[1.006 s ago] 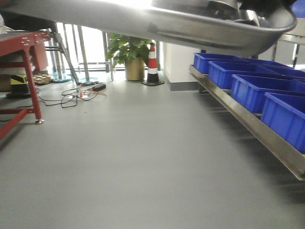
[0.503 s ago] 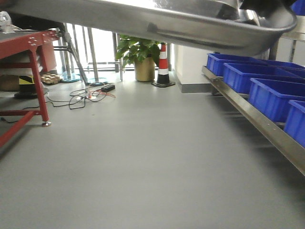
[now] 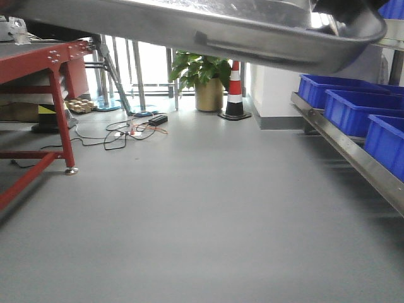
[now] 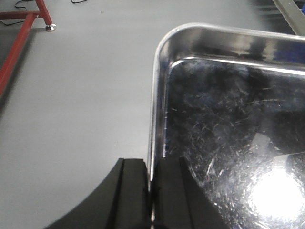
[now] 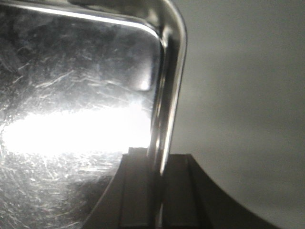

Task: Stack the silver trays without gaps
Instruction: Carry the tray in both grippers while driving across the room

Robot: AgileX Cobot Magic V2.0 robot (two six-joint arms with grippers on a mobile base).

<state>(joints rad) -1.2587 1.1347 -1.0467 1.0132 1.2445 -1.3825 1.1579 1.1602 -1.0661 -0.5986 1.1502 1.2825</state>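
Poster1: Slid rightward in the front view compared with a second ago: cone, plant, red frame, and the blue bins partly off the edge. No change for the silver tray [image 3: 221, 31], parked along the top edge as before. Any read on the grip?

Poster2: Clamped from both sides, pretty clearly. Left gripper [image 4: 151, 191] pinched tight on the left rim just behind a rounded corner, one black finger inside the wall and one outside. Same deal for the right gripper [image 5: 157, 191] on the opposite rim. Held up in the air, with only floor below it.

Poster1: And the tray itself?

Poster2: Shiny steel, with a rolled flared rim and sloped walls. Bottom covered in fine scratches, with a big white glare blob on it. Seen from underneath in the front view: dull grey, right end dipping a bit lower than the left.

Poster1: Room?

Poster2: Plain matte grey floor [image 3: 189, 240] up close. Red metal frame [image 3: 57, 95] on the left, foot on the floor. Long steel rail [image 3: 353, 158] on the right, with a row of blue bins [image 3: 344, 104] on it. Further back, a tangle of cables [image 3: 126, 132]. Then a striped cone [image 3: 235, 91] just beside a potted plant [image 3: 205, 82], with bright windows and metal posts behind.
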